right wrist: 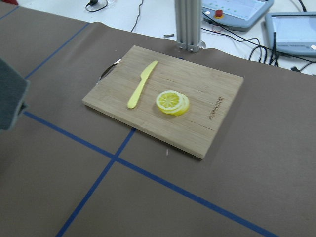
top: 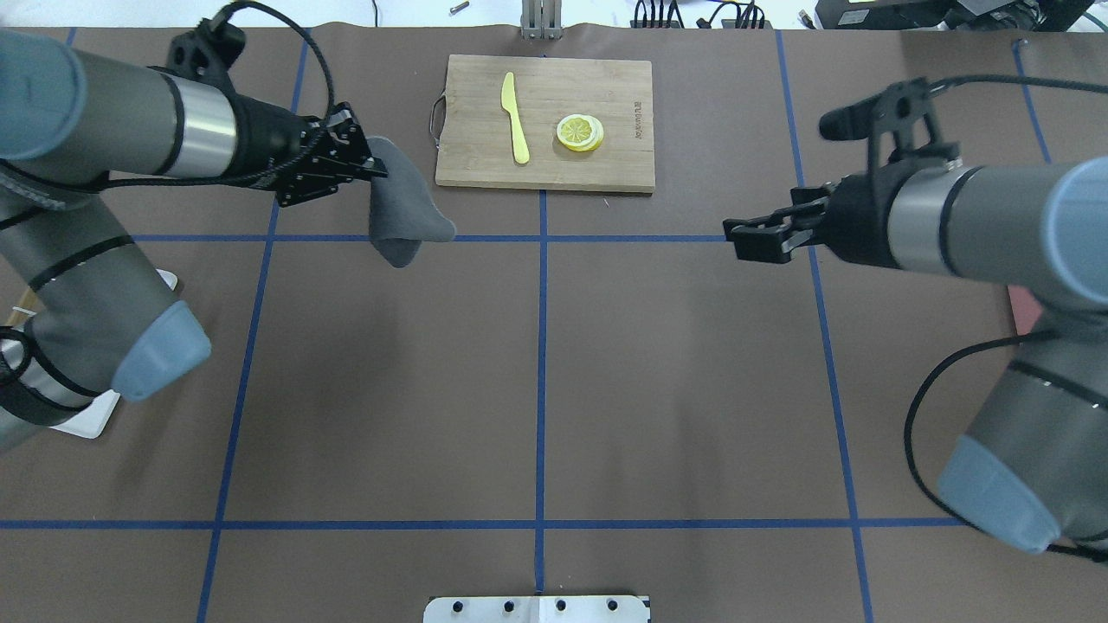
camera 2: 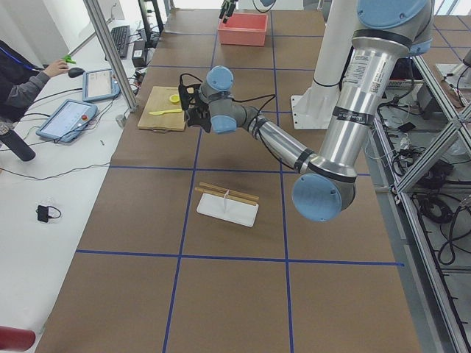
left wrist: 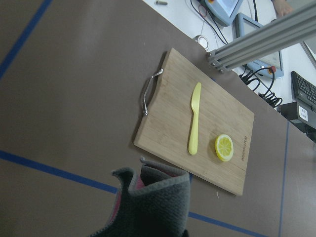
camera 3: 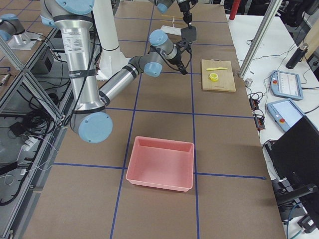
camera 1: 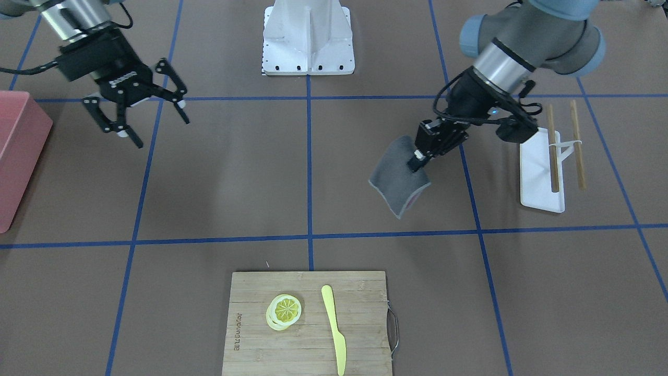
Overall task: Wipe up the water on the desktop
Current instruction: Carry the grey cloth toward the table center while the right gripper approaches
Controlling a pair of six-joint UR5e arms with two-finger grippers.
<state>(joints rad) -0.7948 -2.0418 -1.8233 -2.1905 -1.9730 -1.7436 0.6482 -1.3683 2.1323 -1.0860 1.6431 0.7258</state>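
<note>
The desktop (camera 1: 235, 177) is a matte brown surface with a grid of blue tape lines. No water shows on it in any view. My left gripper (camera 1: 417, 161) is shut on the top edge of a grey cloth (camera 1: 397, 180) with a pinkish inner side. The cloth hangs down over the desktop, on the robot's near side of the cutting board. It also shows in the overhead view (top: 400, 212) and the left wrist view (left wrist: 148, 207). Its lower edge does not touch the surface. My right gripper (camera 1: 163, 133) is open and empty, raised above the desktop.
A bamboo cutting board (camera 1: 365, 313) holds lemon slices (camera 1: 284, 310) and a yellow plastic knife (camera 1: 334, 329). A small white tray (camera 1: 537, 177) with wooden chopsticks (camera 1: 552, 151) lies by the left arm. A pink bin (camera 1: 18, 151) stands on the right arm's side. The robot base (camera 1: 308, 36) is at the back.
</note>
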